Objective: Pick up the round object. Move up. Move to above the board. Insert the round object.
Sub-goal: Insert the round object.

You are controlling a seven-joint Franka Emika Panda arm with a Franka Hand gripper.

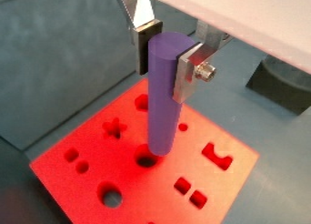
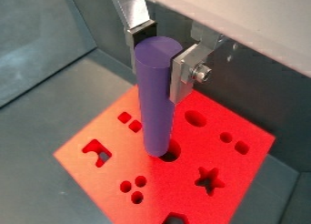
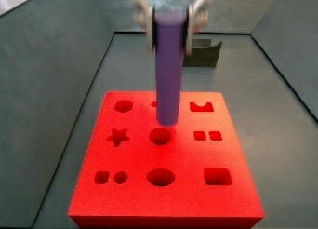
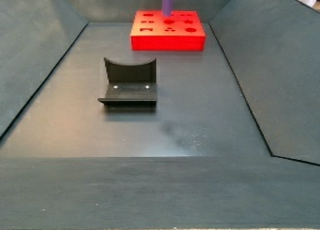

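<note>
My gripper (image 1: 168, 59) is shut on the top of the round object (image 1: 162, 100), a slim purple rod that hangs upright. It also shows in a wrist view (image 2: 153, 100) and in both side views (image 3: 168, 74) (image 4: 167, 2). The silver fingers (image 1: 190, 71) clamp it from two sides. Below it lies the red board (image 1: 127, 114) with shaped cut-outs, also seen in a wrist view (image 2: 195, 153) and in both side views (image 3: 187, 158) (image 4: 169, 42). The rod's lower end is above the board's middle round hole (image 3: 161, 137). It has not entered.
The dark fixture (image 4: 129, 84) with a curved notch stands on the grey floor, away from the board; it also shows in a side view (image 3: 205, 51). Sloping grey walls (image 4: 50, 65) enclose the floor on the sides.
</note>
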